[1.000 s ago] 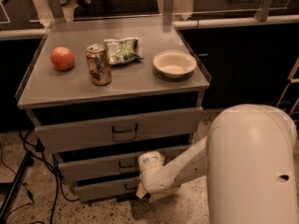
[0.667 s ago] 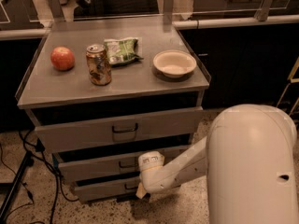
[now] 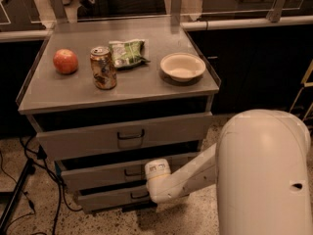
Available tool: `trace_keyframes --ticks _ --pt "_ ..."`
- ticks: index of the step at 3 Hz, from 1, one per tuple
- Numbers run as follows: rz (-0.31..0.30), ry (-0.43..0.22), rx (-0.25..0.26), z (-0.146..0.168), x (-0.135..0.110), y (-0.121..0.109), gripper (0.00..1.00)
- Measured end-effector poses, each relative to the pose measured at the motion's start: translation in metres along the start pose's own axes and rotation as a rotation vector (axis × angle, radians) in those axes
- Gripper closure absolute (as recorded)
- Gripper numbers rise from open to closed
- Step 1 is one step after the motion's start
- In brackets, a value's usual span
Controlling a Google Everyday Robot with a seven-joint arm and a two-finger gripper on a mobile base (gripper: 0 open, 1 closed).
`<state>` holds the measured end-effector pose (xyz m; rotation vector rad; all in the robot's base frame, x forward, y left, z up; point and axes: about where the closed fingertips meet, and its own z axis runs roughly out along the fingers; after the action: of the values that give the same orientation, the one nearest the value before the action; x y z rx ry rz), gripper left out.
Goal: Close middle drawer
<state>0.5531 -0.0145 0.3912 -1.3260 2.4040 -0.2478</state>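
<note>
moved: only the gripper's finger, now out of sight; arm, gripper and all three drawer fronts sit where they were a second ago
gripper: white wrist end up against the middle drawer front, just right of its handle as seen here
gripper state: cannot tell, hidden behind the wrist
middle drawer: directly at the gripper, sticking out a little, dark gap above its front
top drawer: above the gripper, taller front, also out a bit
lowest drawer: just below the gripper, beside the arm's elbow
bench: grey top, well above the gripper
on the bench: apple, can, green bag, bowl, all well apart from the gripper
cables: on the floor, far left of the gripper
</note>
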Motion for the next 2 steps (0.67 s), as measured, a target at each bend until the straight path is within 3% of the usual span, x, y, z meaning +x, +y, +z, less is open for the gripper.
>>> trace_keyframes --ticks 2 --pt "0.034 0.032 0.096 0.015 -0.004 -0.023 0.96"
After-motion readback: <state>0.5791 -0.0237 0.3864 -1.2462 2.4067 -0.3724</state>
